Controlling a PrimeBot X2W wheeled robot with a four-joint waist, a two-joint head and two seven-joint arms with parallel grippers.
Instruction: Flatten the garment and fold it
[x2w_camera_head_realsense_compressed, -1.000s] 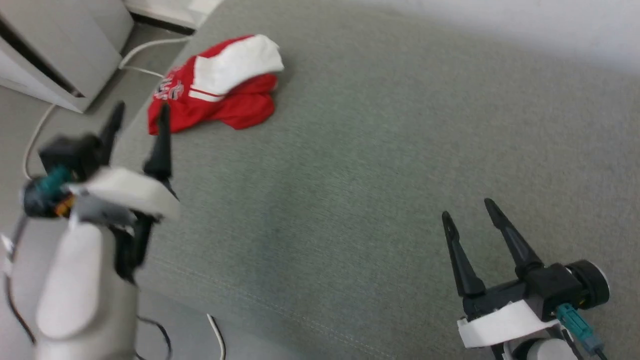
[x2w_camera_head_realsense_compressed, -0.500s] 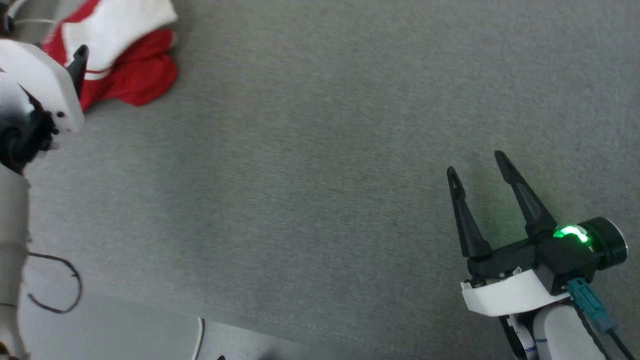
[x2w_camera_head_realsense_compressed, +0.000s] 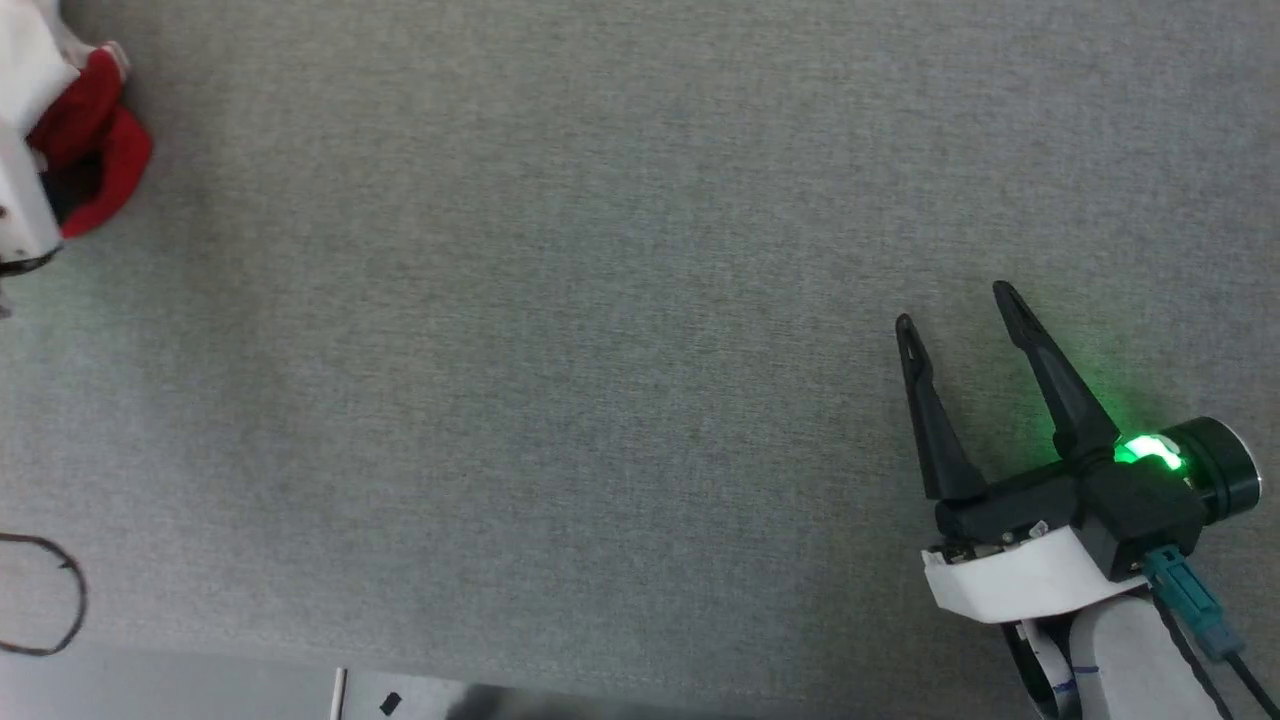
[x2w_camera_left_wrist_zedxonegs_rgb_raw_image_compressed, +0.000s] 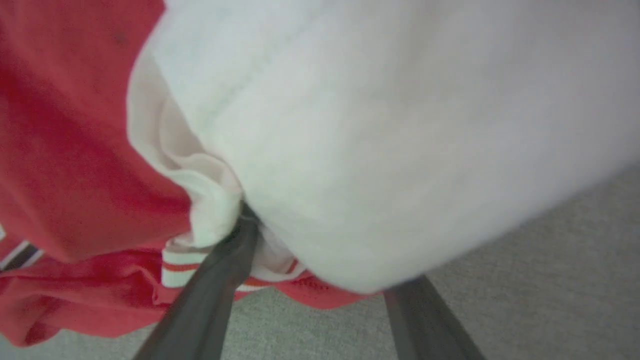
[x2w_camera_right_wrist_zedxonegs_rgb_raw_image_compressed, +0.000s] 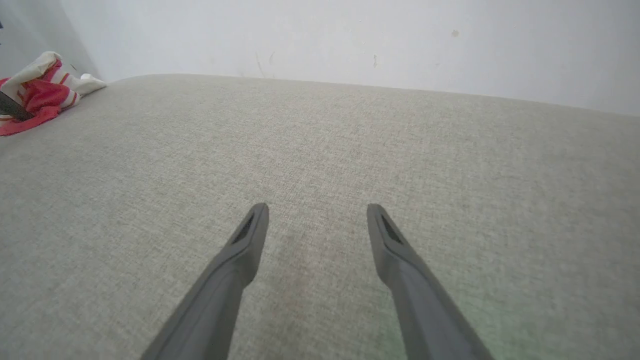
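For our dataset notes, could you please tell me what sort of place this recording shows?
Probably an indoor room, at a bed or large cushion: a broad grey woven fabric surface runs up to a plain pale wall, and a crumpled red-and-white garment lies on it.

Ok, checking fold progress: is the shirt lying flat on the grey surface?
No, the shirt sits crumpled in a heap at the grey surface's far corner.

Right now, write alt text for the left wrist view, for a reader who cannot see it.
A crumpled garment, red with a white sleeve and striped trim, lies close up on a grey fabric surface. The left tool is open, its two dark fingers spread wide with their tips hidden in the cloth.
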